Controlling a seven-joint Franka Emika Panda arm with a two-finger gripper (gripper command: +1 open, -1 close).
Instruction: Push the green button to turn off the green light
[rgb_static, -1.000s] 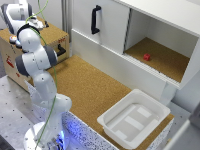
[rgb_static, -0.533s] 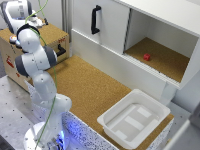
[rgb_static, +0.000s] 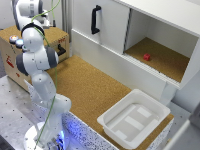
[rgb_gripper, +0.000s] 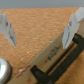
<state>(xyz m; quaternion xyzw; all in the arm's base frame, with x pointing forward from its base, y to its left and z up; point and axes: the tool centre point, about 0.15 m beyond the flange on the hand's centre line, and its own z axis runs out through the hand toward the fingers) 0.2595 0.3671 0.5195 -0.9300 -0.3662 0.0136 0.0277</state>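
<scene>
My gripper (rgb_gripper: 39, 29) is open and empty, hovering over the top of a wooden box (rgb_gripper: 40, 47). Its fingers (rgb_gripper: 7, 27) frame bare cork. A round greyish button (rgb_gripper: 2, 70) shows at the edge of the wrist view; I cannot tell its colour. In the exterior view the box (rgb_static: 55, 35) stands at the far left, with small round buttons (rgb_static: 15, 40) on its left end, partly behind my arm. No green button or green light can be made out. The arm hides the gripper in that view.
A black handle (rgb_gripper: 60, 62) sits on the box's side (rgb_static: 61, 50). A white cabinet with a black door handle (rgb_static: 95, 19) has an open compartment holding a small red block (rgb_static: 146, 57). A white tray (rgb_static: 134, 119) rests on the cork tabletop (rgb_static: 90, 85).
</scene>
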